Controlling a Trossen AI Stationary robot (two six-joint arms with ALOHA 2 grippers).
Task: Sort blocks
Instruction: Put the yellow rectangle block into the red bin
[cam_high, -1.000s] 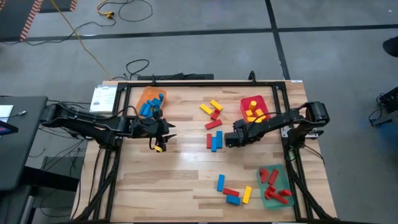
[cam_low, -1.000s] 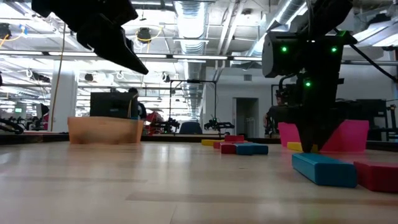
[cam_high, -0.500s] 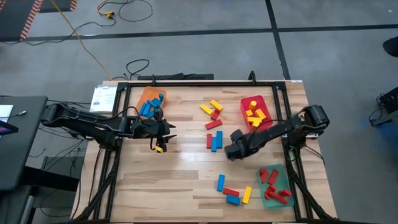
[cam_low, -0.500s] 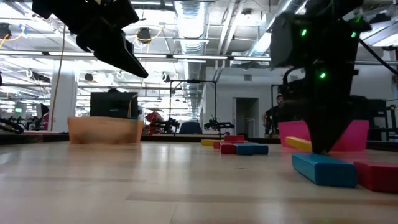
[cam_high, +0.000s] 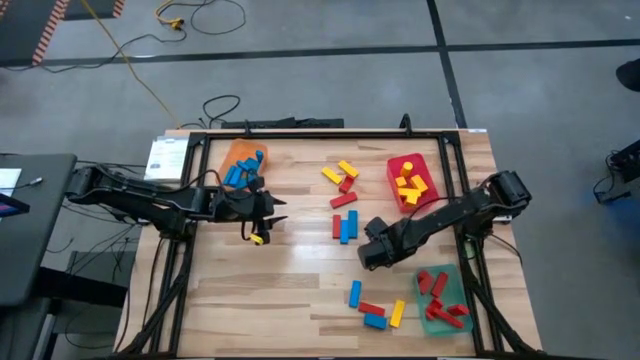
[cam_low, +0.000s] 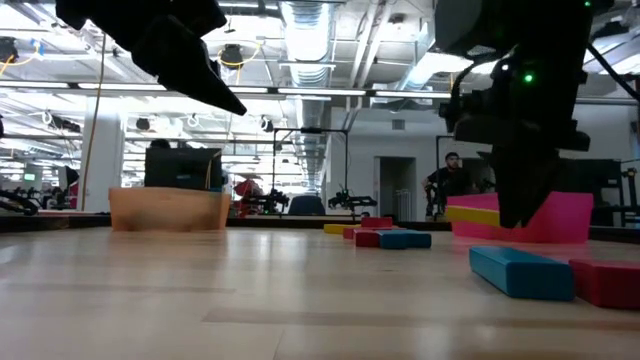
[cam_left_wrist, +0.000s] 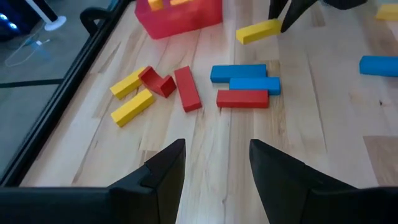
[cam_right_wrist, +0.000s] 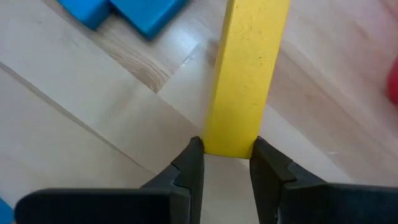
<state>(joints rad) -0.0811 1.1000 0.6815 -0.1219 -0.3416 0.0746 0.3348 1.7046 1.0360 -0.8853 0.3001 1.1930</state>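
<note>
Moved: since a second ago my right hand (cam_high: 372, 257) has swung from beside the red tray (cam_high: 412, 182) toward the table's (cam_high: 280, 290) near middle.
Right hand: clenched on a yellow block (cam_right_wrist: 249, 74), lifted clear of the wood; the block sticks out past my fingertips (cam_right_wrist: 189, 163).
Room: bare wood under and left of it; two blue blocks (cam_high: 347, 226) just beyond, a mixed cluster (cam_high: 375, 310) nearer the front edge.
Left hand: parted fingers around nothing, hovering by the orange tray (cam_high: 238, 156).
Green tray (cam_high: 441, 300): front right corner, red blocks inside.
Writing: none I can read.
</note>
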